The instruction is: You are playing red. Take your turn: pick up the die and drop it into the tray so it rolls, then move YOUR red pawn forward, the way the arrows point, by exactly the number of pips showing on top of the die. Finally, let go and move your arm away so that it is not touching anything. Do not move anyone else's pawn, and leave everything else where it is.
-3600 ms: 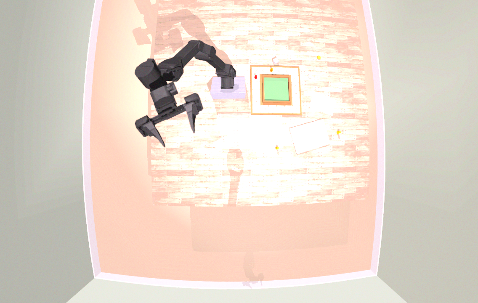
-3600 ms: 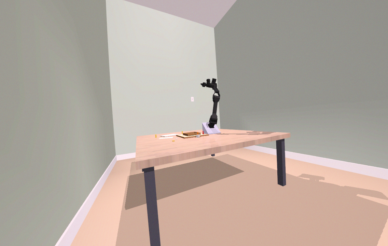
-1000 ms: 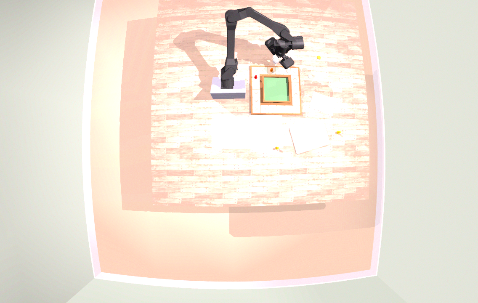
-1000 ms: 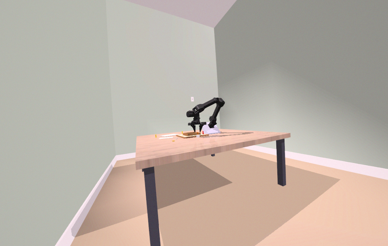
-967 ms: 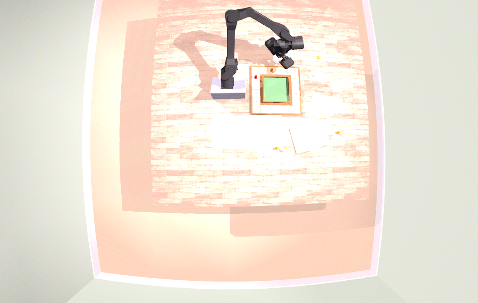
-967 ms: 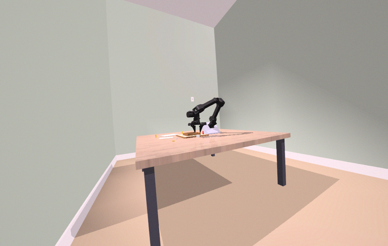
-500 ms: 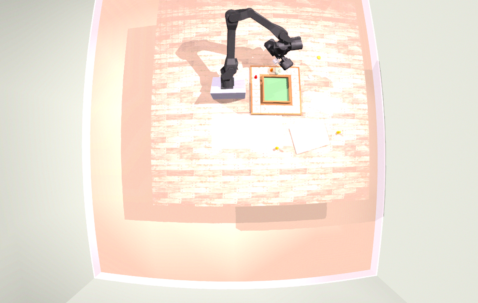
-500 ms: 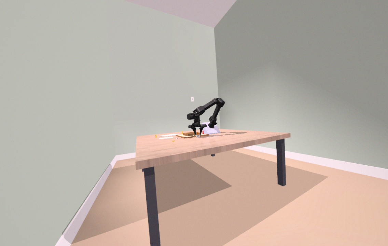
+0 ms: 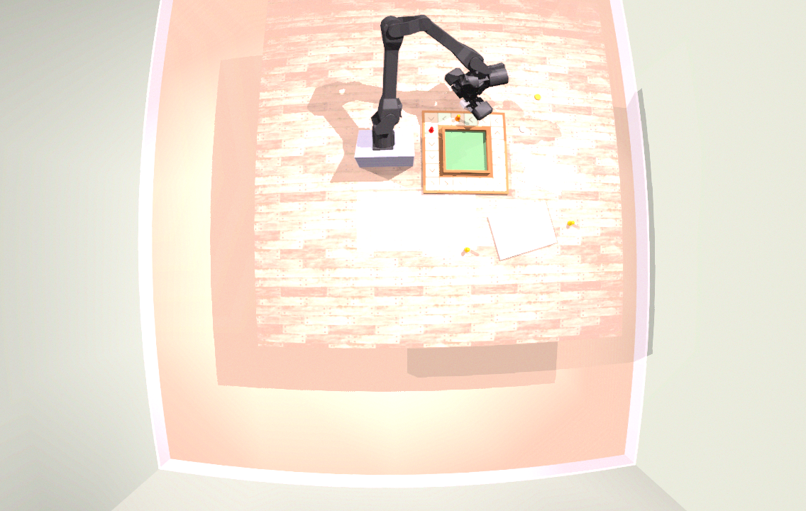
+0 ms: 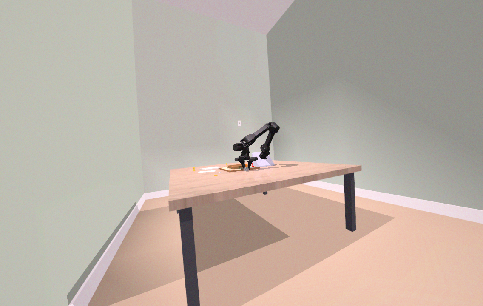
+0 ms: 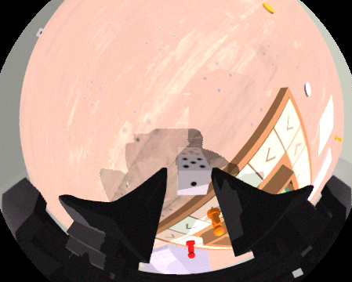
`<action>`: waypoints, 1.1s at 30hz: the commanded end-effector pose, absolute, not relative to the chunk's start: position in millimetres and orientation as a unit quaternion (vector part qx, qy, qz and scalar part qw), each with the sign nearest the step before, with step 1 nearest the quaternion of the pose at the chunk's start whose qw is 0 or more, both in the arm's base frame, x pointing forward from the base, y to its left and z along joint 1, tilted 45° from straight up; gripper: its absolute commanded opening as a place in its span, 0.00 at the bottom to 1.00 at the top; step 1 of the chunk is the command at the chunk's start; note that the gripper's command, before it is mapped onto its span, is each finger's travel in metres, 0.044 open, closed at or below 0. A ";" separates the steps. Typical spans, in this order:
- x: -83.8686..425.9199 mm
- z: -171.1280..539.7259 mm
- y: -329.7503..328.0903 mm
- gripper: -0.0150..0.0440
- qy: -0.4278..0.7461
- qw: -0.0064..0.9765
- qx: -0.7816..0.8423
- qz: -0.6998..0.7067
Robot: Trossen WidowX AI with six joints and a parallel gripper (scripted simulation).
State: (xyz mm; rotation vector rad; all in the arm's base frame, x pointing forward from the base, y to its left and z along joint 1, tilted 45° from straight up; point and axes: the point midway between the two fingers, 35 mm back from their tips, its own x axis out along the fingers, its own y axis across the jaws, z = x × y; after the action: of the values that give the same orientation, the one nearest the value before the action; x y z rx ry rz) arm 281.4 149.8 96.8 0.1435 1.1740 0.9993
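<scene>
My gripper (image 9: 464, 105) (image 10: 246, 167) (image 11: 190, 171) is open, pointing down, low around the white die (image 10: 246, 170) (image 11: 194, 182). The die is between the fingers, with a gap beside it in the wrist view. It stands on the table just off the board's edge; its top shows one pip. The red pawn (image 9: 431, 129) (image 10: 252, 165) (image 11: 190, 248) stands upright on the left column of the board (image 9: 465, 191) (image 11: 274, 113), just below the corner square. The orange pawn (image 9: 457, 118) (image 11: 215, 222) stands on the top row. The tray (image 9: 489, 152) has a green floor and no die.
Yellow pawns (image 9: 467, 249) (image 9: 570, 223) stand near a flat white panel (image 9: 522, 233). A yellow disc (image 9: 537, 96) (image 11: 269, 8) and a small white disc (image 9: 521, 128) (image 11: 307, 89) lie right of the board. The arm's pale base block (image 9: 384, 157) is left of the board.
</scene>
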 end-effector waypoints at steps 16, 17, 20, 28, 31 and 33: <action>286.3 116.0 126.8 0.25 0.535 0.716 0.060 0.445; 286.7 120.0 122.7 0.25 0.535 0.716 0.060 0.445; 287.2 132.4 110.3 0.25 0.536 0.716 0.059 0.444; 282.7 167.6 78.5 0.25 0.536 0.715 0.061 0.445; 279.1 180.6 68.1 0.25 0.535 0.715 0.062 0.446; 278.2 183.6 65.7 0.25 0.535 0.715 0.063 0.446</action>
State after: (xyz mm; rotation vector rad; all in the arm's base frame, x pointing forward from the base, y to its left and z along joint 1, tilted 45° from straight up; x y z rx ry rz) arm 280.8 70.6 175.5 0.1395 1.1876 0.9816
